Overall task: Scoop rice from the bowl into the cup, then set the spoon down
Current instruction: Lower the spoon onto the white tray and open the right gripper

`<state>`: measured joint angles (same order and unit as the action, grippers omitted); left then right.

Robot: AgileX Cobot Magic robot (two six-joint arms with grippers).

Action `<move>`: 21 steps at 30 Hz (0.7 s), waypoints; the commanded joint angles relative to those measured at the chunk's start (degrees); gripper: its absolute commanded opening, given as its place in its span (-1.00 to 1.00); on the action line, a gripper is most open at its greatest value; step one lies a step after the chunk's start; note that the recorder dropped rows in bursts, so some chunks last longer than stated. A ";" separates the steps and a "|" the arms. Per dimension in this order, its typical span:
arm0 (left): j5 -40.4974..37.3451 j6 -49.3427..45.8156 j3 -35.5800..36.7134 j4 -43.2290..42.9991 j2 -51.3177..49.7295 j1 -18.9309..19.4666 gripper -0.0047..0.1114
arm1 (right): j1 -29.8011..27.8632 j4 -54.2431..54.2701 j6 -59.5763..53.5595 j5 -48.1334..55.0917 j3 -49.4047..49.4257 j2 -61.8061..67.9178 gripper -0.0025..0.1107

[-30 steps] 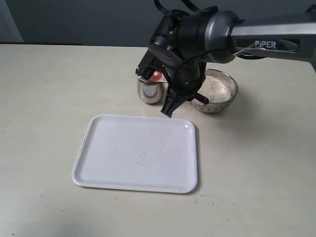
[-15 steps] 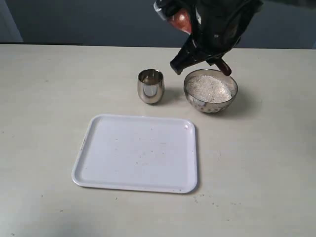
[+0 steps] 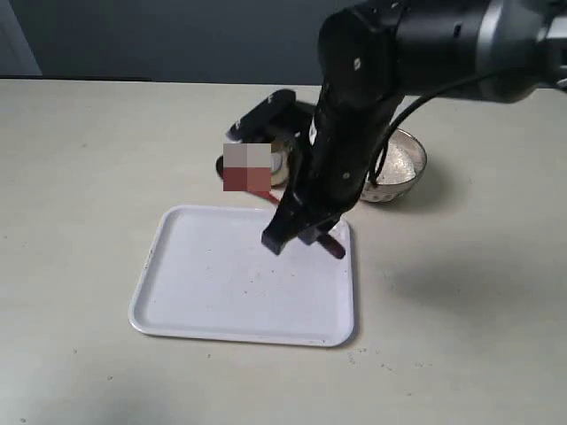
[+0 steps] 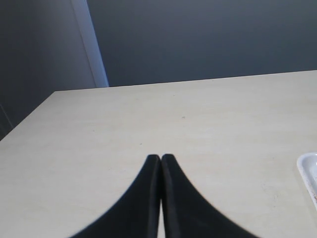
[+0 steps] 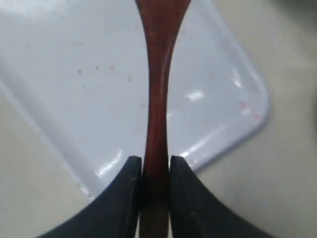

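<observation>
My right gripper (image 3: 301, 235) (image 5: 156, 161) is shut on the slim handle of the dark reddish-brown wooden spoon (image 5: 157, 94). It holds the spoon low over the far right part of the white tray (image 3: 204, 292) (image 5: 89, 74). The handle's end (image 3: 333, 247) sticks out behind the fingers; the spoon's oval bowl is not clearly visible. The steel cup (image 3: 282, 164) is mostly hidden behind the arm. The steel bowl (image 3: 415, 168) with white rice (image 3: 399, 159) shows at the arm's right. My left gripper (image 4: 161, 157) is shut and empty over bare table.
The right arm's dark bulk (image 3: 372, 97) hangs over the space between cup and bowl. A corner of the tray (image 4: 309, 171) shows in the left wrist view. A few stray grains (image 3: 363, 354) lie on the table by the tray's near right corner.
The right arm has swung from above the bowl down to the tray's far right part, carrying the spoon. It now covers most of the cup and part of the bowl.
</observation>
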<state>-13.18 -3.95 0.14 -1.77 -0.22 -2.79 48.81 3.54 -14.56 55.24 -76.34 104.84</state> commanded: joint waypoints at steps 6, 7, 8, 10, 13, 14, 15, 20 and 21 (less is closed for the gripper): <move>0.73 0.13 -0.14 0.04 0.22 -0.13 -0.91 | -0.08 9.76 -6.84 -4.42 1.08 7.14 -0.97; 0.73 0.13 -0.14 0.04 0.22 -0.13 -0.91 | -0.08 10.62 -7.52 -4.42 1.08 7.67 -0.97; 0.73 0.13 -0.14 0.04 0.22 -0.13 -0.91 | -0.08 11.24 -7.68 -4.42 1.08 8.07 -0.97; 0.73 0.13 -0.14 0.04 0.22 -0.13 -0.91 | -0.08 12.79 -7.68 -3.49 1.08 8.99 -0.97; 0.73 0.13 -0.14 0.04 0.22 -0.13 -0.91 | -0.08 14.74 -7.68 -2.92 1.08 9.63 -0.97; 0.73 0.13 -0.14 0.04 0.22 -0.13 -0.91 | -0.08 15.04 -7.68 -2.92 1.08 9.63 -0.95; 0.73 0.13 -0.14 0.04 0.22 -0.13 -0.91 | -0.08 15.16 -7.68 -2.92 1.08 9.63 -0.89; 0.73 0.13 -0.14 0.04 0.22 -0.13 -0.91 | -0.08 15.16 -7.68 -1.10 1.08 9.63 -0.23; 0.73 0.13 -0.14 0.04 0.22 -0.13 -0.91 | -0.08 15.16 -7.68 -0.20 1.08 9.63 -0.07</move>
<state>-13.18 -3.95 0.14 -1.77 -0.22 -2.79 48.92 18.55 -21.81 53.15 -75.46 114.65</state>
